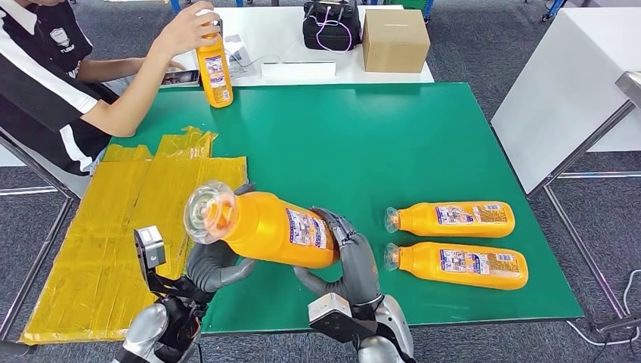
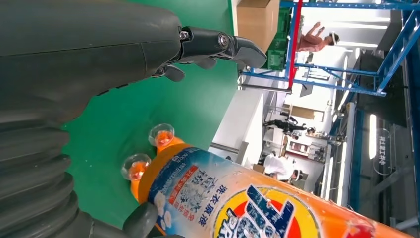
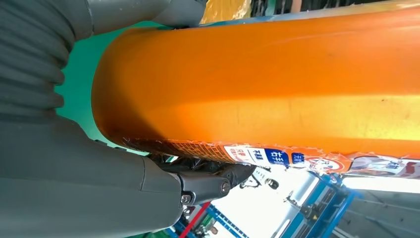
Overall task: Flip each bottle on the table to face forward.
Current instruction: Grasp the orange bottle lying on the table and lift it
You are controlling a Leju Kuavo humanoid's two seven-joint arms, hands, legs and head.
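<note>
The fingers (image 1: 342, 227) of the right hand (image 1: 354, 261) wrap over the base end of the held bottle (image 1: 264, 227), and the right wrist view shows a dark fingertip curled under its orange wall beside the label edge; the left hand (image 1: 215, 265) is open by the same bottle near its shoulder, its fingers (image 2: 218, 44) standing free above in the left wrist view, so only the right hand grasps this one bottle and carries it clear of the green table (image 1: 363, 144). The bottle lies nearly level between the hands, its clear cap (image 1: 208, 212) pointing away from the right fingers, towards the yellow sheet (image 1: 128, 219). It looks like a full detergent bottle: probably heavy, stiff-walled, with glossy plastic and a slick label that could slip while it is turned, so a hold on the thick body seems safer than the narrow neck. Beyond the right fingers, two more bottles (image 1: 453, 219) lie side by side on the table, apart from the hands. Far across the table, a person's hand (image 1: 185, 30) holds an upright bottle (image 1: 214, 72).
</note>
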